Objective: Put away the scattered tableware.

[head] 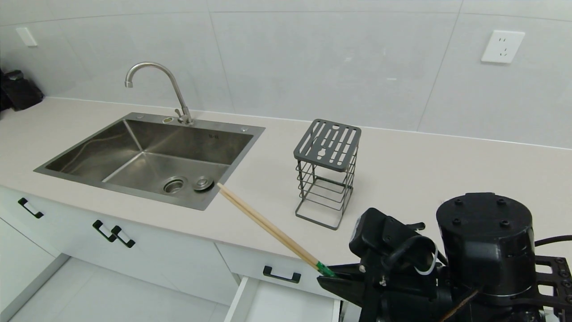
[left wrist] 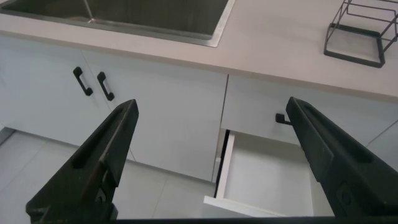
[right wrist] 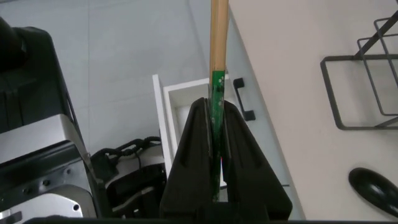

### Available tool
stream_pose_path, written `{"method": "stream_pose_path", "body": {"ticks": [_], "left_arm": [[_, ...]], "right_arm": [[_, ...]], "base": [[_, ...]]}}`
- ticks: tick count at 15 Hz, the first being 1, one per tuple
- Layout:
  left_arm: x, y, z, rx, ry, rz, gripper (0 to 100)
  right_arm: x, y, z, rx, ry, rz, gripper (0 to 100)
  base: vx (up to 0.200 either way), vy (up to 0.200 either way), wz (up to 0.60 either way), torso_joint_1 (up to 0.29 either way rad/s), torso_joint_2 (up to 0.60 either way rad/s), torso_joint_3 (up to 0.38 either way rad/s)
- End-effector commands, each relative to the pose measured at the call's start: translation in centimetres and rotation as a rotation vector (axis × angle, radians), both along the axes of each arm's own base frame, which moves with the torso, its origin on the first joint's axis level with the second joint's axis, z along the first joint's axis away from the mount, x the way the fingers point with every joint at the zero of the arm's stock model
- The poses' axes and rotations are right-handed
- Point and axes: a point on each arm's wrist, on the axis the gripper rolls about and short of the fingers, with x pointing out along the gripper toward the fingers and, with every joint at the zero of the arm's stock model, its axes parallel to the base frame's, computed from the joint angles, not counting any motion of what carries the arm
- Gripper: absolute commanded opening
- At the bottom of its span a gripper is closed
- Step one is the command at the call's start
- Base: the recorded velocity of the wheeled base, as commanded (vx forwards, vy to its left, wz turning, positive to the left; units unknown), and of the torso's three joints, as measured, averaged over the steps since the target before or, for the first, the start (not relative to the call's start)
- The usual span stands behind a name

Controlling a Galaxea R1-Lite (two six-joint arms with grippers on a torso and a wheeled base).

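Near the wire rack [head: 327, 172] on the bench [head: 424, 165], my right gripper [right wrist: 216, 111] clamps the chopsticks [head: 268, 223] by their green end. I judge them light, stiff and slick, so that end hold suits slotting. My left gripper [left wrist: 211, 106] hangs spread, empty.

Lower right of the head view: a matte black right arm [head: 402, 268] with a round joint housing [head: 485, 232], small screws on its flat top, looped black cables [head: 409, 248] and a white band [head: 432, 264]. In the left wrist view, the left gripper [left wrist: 211, 130] has two long, black, wedge-shaped fingers [left wrist: 102, 162].
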Motion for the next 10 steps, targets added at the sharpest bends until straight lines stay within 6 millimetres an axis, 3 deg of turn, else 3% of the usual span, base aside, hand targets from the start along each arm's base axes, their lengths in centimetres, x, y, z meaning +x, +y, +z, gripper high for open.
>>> {"method": "stream_pose_path", "body": {"ticks": [1,10], "left_arm": [[0.0,0.0,-0.01,0.0,0.001,0.001,100],[0.0,0.0,-0.01,0.0,0.001,0.001,100]], "right_arm": [[0.3,0.49,-0.04,-0.001,0.0,0.002,0],[0.25,0.6,-0.55,-0.055,-0.063,0.05,0]], "base": [[0.0,0.0,0.0,-0.119,0.22,0.124],[0.0,0.0,0.0,-0.101,0.2,0.099]]}}
